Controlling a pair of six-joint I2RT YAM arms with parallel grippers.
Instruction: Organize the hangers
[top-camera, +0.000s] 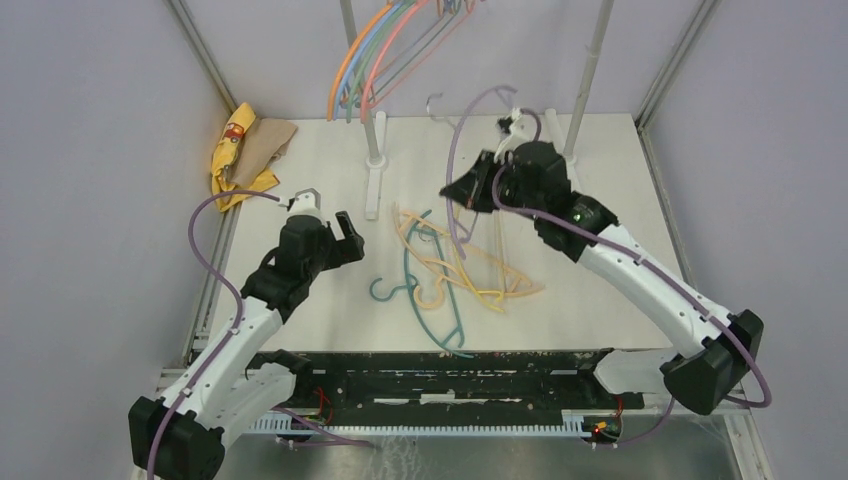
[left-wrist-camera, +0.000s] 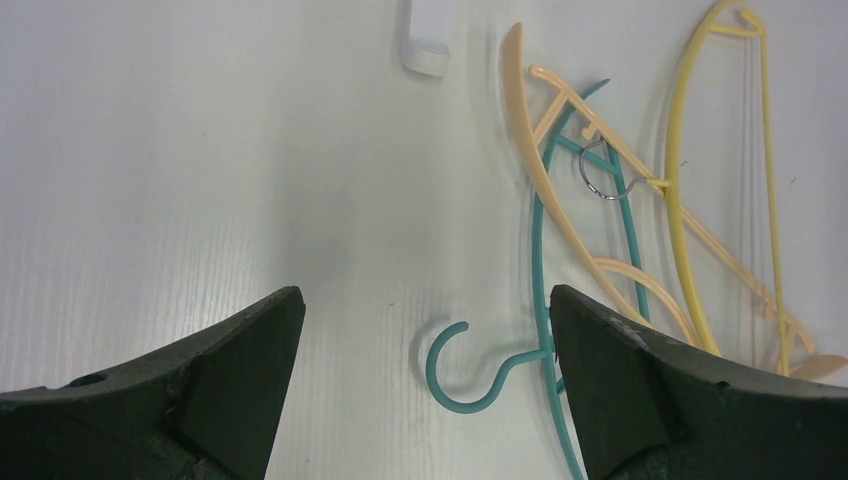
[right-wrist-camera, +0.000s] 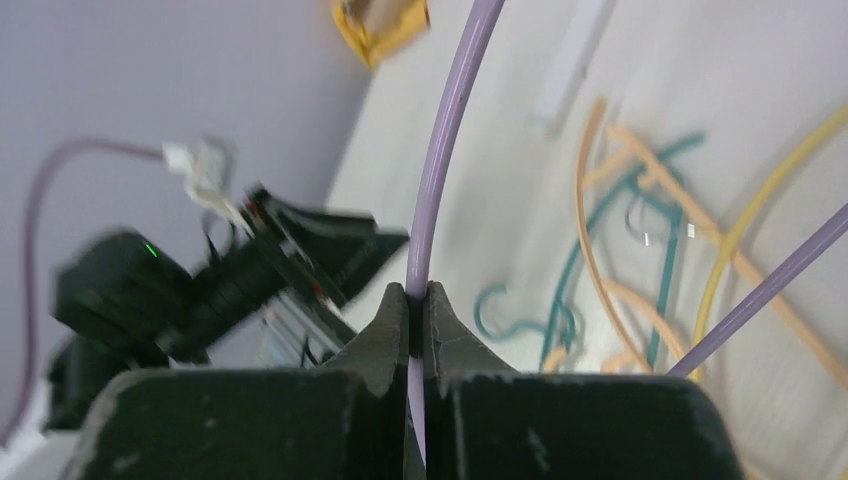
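Right gripper (right-wrist-camera: 418, 298) is pinching a purple hanger (right-wrist-camera: 447, 125), jaws shut on its thin bar. Left gripper (left-wrist-camera: 425, 292) is hovering wide open and holding nothing. The teal hanger (left-wrist-camera: 538, 250) is lying on the table (left-wrist-camera: 150, 150), its hook below the gap between the jaws.

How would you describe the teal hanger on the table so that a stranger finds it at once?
Near the middle of the white table lies a pile of hangers. The teal hanger is at its left edge, hook toward the left arm; its neighbours are peach and yellow.
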